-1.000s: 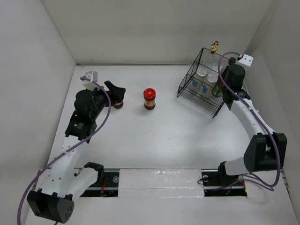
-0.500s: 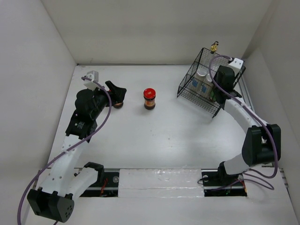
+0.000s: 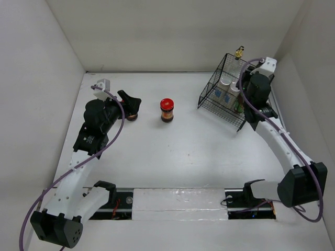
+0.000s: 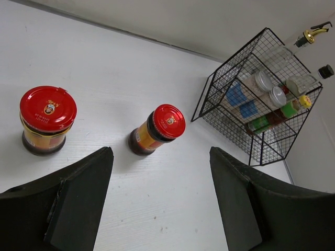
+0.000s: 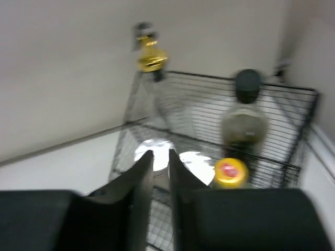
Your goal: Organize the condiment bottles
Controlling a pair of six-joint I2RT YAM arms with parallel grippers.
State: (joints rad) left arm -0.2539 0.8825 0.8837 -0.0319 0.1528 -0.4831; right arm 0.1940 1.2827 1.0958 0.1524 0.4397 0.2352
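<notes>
You get bright, even light from above with only soft shadows on the white counter [image 3: 178, 157], a sharp left wrist view, and a right wrist view smeared throughout by blur.

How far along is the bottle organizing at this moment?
Done: two silver-lidded shakers, a yellow-capped bottle, a black-capped bottle and a gold-capped bottle sit in the black wire basket. In hand: nothing; left pincer and right pincer are empty. Left: two red-lidded jars on the white table.
</notes>
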